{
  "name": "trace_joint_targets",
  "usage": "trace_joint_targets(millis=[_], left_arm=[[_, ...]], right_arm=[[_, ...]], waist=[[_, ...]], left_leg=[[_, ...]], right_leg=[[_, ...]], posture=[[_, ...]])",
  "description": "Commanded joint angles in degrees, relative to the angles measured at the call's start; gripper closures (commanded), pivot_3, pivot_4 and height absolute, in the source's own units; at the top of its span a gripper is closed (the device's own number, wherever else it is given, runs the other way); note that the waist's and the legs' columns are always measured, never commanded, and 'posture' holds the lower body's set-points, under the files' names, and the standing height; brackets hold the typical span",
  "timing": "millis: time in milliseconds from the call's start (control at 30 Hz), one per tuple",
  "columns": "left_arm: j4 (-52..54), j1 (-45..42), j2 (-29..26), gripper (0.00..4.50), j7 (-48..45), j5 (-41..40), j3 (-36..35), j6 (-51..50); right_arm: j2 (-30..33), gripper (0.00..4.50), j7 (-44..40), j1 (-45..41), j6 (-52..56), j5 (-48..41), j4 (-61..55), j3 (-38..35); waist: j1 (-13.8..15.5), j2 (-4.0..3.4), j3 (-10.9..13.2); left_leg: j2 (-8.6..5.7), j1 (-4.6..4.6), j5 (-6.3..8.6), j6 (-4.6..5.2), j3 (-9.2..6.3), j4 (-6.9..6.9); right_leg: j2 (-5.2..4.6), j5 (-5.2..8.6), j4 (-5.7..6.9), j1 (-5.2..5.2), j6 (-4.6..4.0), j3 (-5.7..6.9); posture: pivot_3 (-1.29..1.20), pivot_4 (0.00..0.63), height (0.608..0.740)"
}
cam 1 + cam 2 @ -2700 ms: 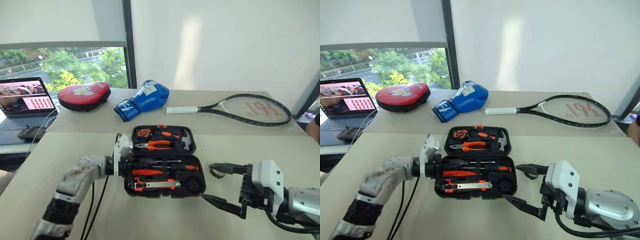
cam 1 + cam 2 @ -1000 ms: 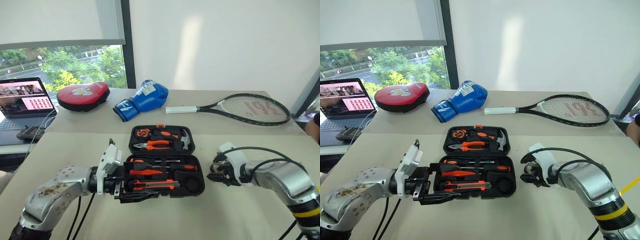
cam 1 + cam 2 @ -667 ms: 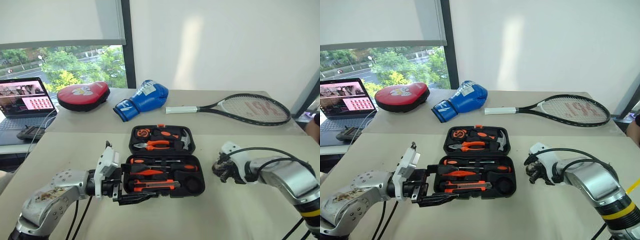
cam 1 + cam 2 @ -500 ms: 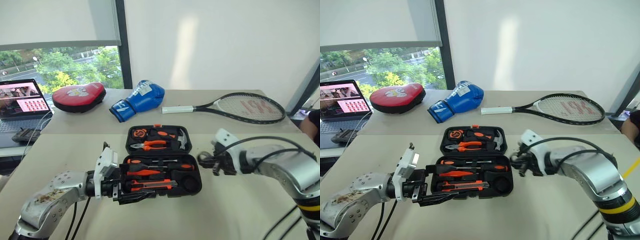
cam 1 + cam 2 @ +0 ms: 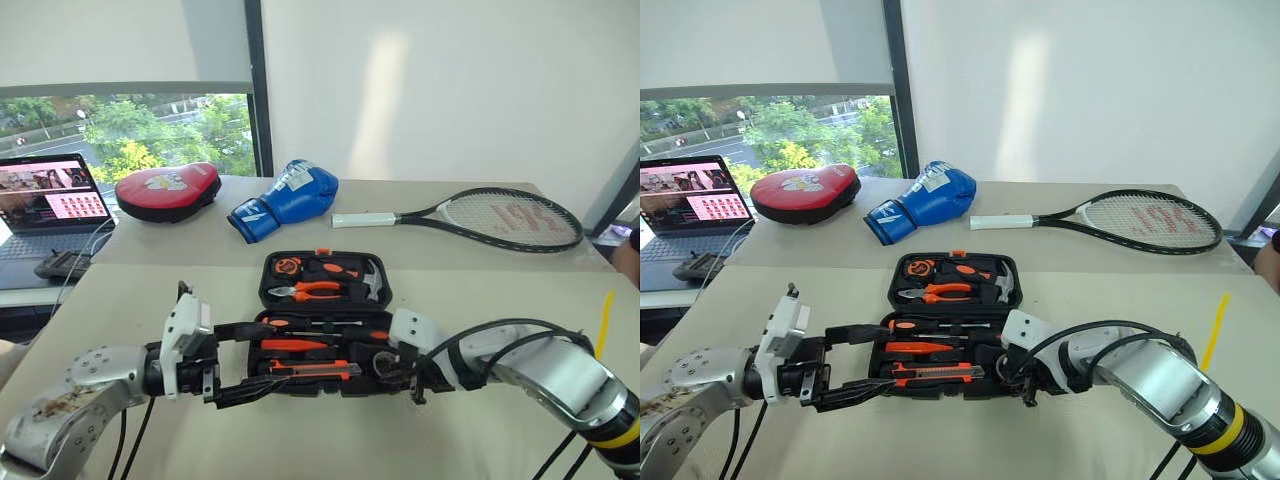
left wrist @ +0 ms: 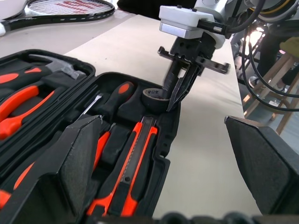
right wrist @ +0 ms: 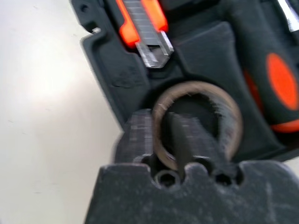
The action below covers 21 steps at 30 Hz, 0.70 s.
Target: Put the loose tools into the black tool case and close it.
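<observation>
Black plastic case point(image 5: 325, 325), opened flat on the pale worktop point(image 5: 120, 290) with its tray half nearest the robot, so each moulded slot faces up and takes a tool from above. Left gripper point(image 5: 245, 360) waits at the tray's left edge, fingers spread wide and empty — placed, apparently, to steady the shell or to swing the lid over later. Right gripper point(image 6: 180, 86) leans steeply down into the tray's right end, fingers part-closed around the wall of the dark tape roll point(image 6: 153, 95), one finger point(image 7: 180, 140) inside the ring; the roll sits in or just over its round recess, and whether it is fully seated cannot be told. In the tray lie the utility knife point(image 5: 312, 370) along the near edge, then the two screwdrivers point(image 5: 300, 345) and the slim tester point(image 5: 965, 323). Farther back, the lid half carries pliers point(image 5: 318, 289) and a hammer point(image 5: 373, 278) — the lid is not yet closed. Beyond: a blue boxing glove point(image 5: 285, 200), a red pad point(image 5: 168, 190), a racket point(image 5: 500, 218), a laptop point(image 5: 50, 205).
</observation>
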<state>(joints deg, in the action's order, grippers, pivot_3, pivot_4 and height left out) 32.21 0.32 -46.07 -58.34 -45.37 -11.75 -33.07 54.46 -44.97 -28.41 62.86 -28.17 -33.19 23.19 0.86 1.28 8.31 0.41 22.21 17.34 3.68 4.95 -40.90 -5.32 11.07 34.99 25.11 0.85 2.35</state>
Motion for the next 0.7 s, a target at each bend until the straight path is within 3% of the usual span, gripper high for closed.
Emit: trace_joint_targets(millis=[33,167,267,400,533,700], left_arm=[[1.3,-0.4,-0.1,0.00,2.3,-1.9,-1.7,-1.4],[-0.6,-2.8,3.4,0.00,11.9,-3.1,-1.6,-6.1],[-5.0,-11.1,8.4,0.00,25.5,-1.8,0.3,-13.2],[-16.8,-27.0,17.0,0.00,44.8,6.8,3.7,-23.3],[-32.0,-37.8,21.7,0.00,49.1,12.4,6.0,-26.3],[-53.6,-46.4,24.1,0.00,50.0,20.4,7.1,-19.4]], right_arm=[[-1.7,2.12,-2.2,1.0,-0.2,-3.1,-0.9,-3.9],[-7.6,2.12,-1.1,-2.4,3.5,-11.9,0.8,-17.1],[-13.4,2.12,6.3,-7.7,4.2,-9.6,9.1,-22.2],[-16.9,2.12,14.3,-15.2,-1.2,1.3,26.1,-18.8],[-21.4,2.12,14.9,-21.8,-7.1,6.6,43.2,-17.1],[-26.7,2.12,11.6,-28.8,-14.0,10.7,63.4,-15.5]], waist=[[-0.1,0.00,0.0],[-0.2,0.00,0.0],[-0.1,0.06,0.0],[0.6,0.15,0.1],[-0.2,0.17,0.1],[-1.6,0.17,0.1]], left_leg=[[0.00,0.01,0.00,0.00,0.01,0.00],[0.02,0.01,-0.01,-0.01,0.00,0.01],[0.01,-0.02,0.03,0.06,-0.04,-0.02],[-0.20,-0.12,-0.21,0.36,-0.16,-0.03],[-0.48,-0.06,-0.61,0.02,-0.12,0.02],[-0.47,0.12,-0.74,-0.17,-0.06,0.31]], right_leg=[[0.00,0.00,0.00,0.00,0.00,-0.01],[0.01,-0.01,0.02,0.02,0.01,-0.03],[0.02,-0.09,0.03,-0.04,0.06,-0.03],[0.01,-0.40,0.04,-0.21,0.03,0.01],[-0.03,-0.59,0.01,-0.15,0.13,-0.10],[0.06,-0.63,0.06,0.12,0.21,-0.07]], posture=[[0.00,0.150,0.740],[0.00,0.150,0.740],[0.00,0.150,0.740],[0.00,0.150,0.740],[0.00,0.150,0.740],[0.00,0.150,0.740]])
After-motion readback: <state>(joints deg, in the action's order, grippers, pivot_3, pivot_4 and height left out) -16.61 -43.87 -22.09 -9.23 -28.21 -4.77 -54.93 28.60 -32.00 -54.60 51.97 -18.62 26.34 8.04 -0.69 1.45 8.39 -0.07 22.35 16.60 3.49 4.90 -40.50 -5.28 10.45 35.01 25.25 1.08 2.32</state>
